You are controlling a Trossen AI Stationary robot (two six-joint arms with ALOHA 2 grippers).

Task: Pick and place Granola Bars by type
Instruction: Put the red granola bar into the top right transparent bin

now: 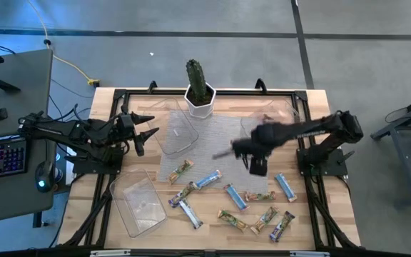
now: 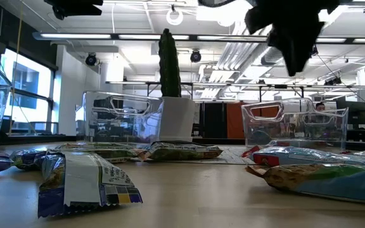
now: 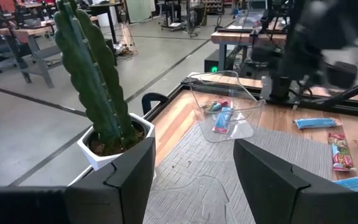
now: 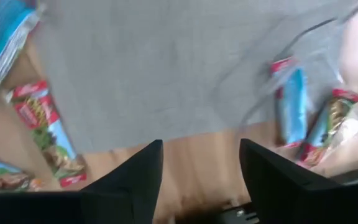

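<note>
Granola Bars (image 1: 235, 198) lie scattered toward six o'clock on the bench (image 1: 334, 214), awaiting sorting. Two already sit in the clear tub (image 3: 225, 106) at one o'clock. Right hand (image 4: 201, 171) hovers spread and empty above the mat (image 1: 212, 146), likely between picks; left hand (image 3: 194, 177) waits spread at nine o'clock.

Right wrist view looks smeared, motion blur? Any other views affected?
Right wrist view: yes, the grey mat and the granola bars smear into streaks. High view: the right arm is ghosted around its pincer; the bars on the table stay crisp. Low view: ceiling lights backlight the right pincer into a silhouette. Left wrist view: sharp on the cactus.
</note>
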